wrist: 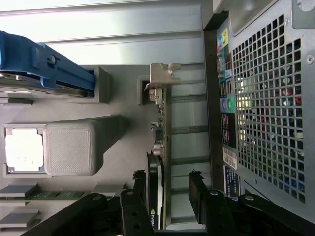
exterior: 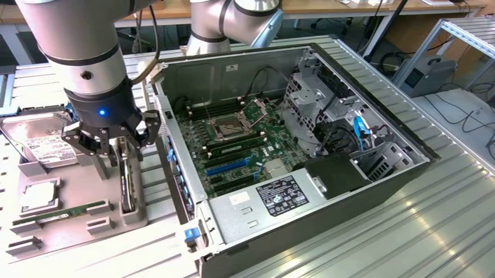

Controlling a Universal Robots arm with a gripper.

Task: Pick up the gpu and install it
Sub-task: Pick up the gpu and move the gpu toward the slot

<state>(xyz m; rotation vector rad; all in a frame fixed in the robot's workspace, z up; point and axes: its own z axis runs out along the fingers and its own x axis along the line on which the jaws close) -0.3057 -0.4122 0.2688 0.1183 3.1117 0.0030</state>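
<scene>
**Gpu (exterior: 127,190) held upright in a grey holder (exterior: 147,219), with the open gripper (exterior: 116,163) set around it**

The gpu is seen standing on its long edge in a slot of the holder, outside the case (exterior: 232,69) and just beside it, on the exterior view's left. In the wrist view its silver bracket (wrist: 160,81) is shown at the end away from the gripper. The card is flanked by the two black fingers (wrist: 197,196), which are spread apart – a clear gap is seen on one side, while contact on the other side cannot be told. Nothing is gripped. On the same holder a hard drive (exterior: 39,142), a cpu (exterior: 39,197) and a green memory stick (exterior: 60,213) are laid out. The case is lying open, with its motherboard (exterior: 232,145) exposed.
</scene>
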